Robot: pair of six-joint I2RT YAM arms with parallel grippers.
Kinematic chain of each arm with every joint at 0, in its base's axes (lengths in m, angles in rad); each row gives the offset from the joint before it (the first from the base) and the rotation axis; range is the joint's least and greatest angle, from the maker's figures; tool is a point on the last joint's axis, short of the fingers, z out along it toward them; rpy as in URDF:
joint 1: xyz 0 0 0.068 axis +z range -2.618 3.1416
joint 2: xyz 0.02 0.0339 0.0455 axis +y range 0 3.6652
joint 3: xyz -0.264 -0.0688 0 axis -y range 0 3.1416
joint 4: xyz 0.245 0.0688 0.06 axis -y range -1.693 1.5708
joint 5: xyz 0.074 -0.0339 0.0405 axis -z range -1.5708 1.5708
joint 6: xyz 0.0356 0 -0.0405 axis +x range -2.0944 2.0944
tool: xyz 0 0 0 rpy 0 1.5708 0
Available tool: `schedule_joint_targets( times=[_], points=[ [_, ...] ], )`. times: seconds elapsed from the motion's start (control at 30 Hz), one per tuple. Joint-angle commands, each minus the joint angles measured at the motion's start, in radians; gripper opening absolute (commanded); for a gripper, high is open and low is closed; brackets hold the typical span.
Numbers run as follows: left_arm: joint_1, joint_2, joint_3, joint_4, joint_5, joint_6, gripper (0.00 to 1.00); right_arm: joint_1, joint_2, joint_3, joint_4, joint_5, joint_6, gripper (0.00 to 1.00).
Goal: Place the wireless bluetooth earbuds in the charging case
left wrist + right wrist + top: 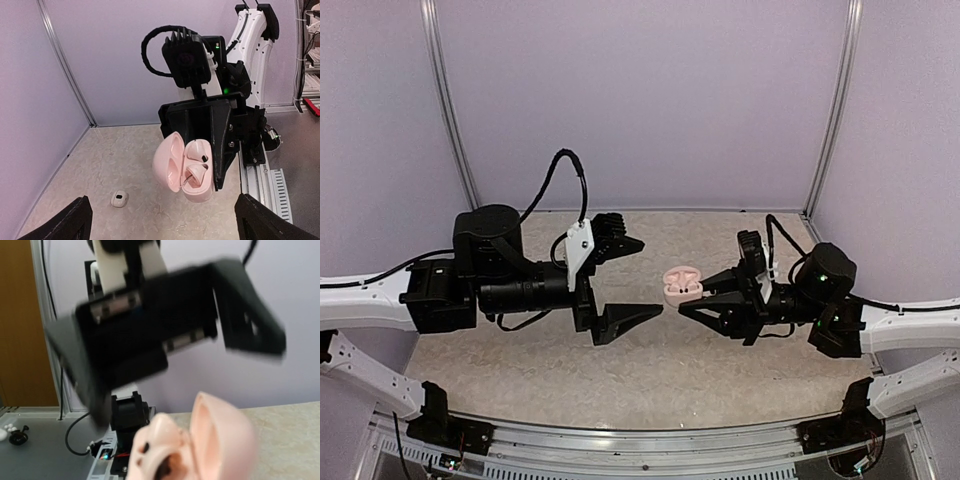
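While open, charging case [168, 162], earbud [196, 175] inside

**Top external view.** Set high behind the arm bases, it looks down and forward across the bench [650, 370] to the rear wall [640, 100]. It is far enough back to take in the left hand [650, 277] and the right hand [692, 297].

**Left wrist view.** It looks out between its own fingers [75, 222], seen at the lower corners, toward the right hand [217, 150] at moderate range.

**Right wrist view.** It faces the opposite way, toward the left hand [165, 340], from so near that the picture blurs.

**Shared field.** The charging case [681, 283] appears in all three views. It is central from the left wrist [185, 167] and at the bottom edge from the right wrist [200, 445].
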Motion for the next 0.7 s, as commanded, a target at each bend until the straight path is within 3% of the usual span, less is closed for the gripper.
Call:
schedule_joint_targets(
  times=[0.0,0.27,0.43,0.67],
  points=[
    [0.006,0.032,-0.013,0.052,0.098,-0.01,0.99,0.012,0.005,0.028,-0.014,-0.016,0.01,0.0],
    [0.006,0.086,0.025,0.051,0.169,0.018,0.98,0.014,0.009,0.023,-0.025,0.0,0.0,0.0],
    [0.001,0.122,0.063,0.007,0.249,0.051,0.93,0.014,-0.002,0.01,-0.033,0.041,-0.011,0.0],
    [-0.032,0.101,0.059,0.004,0.225,0.101,0.89,0.013,-0.002,0.001,-0.03,0.057,-0.011,0.0]
  ],
)
